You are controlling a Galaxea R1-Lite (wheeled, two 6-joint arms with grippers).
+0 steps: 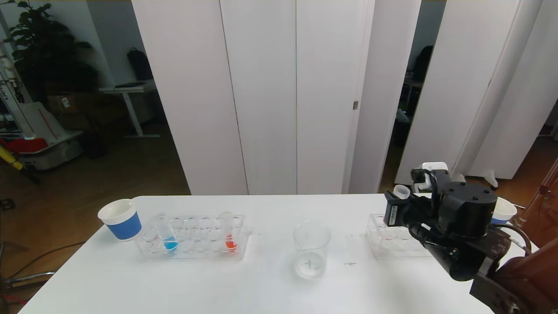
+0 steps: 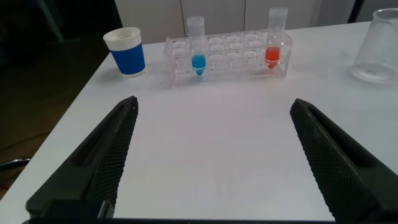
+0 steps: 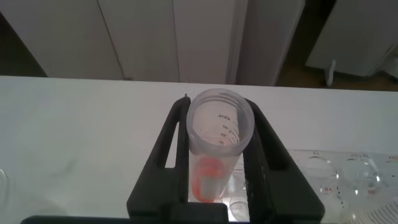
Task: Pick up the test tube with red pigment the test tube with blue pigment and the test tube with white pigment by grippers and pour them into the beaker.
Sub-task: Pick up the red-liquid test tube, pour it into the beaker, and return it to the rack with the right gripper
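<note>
The right gripper (image 3: 214, 155) is closed on a clear tube with orange-red liquid (image 3: 219, 146), held above the right-hand rack (image 1: 392, 242) near the counter's (image 1: 270, 288) right edge. The beaker (image 1: 311, 248) stands mid-counter, well apart to its left, with bare surface between. The left gripper (image 2: 214, 162) hovers wide open and empty over open counter; beyond it the left rack (image 2: 227, 59) holds the blue tube (image 2: 198, 56) and another orange-red tube (image 2: 273, 46), with a paper cup (image 2: 126, 51) beside it.
</note>
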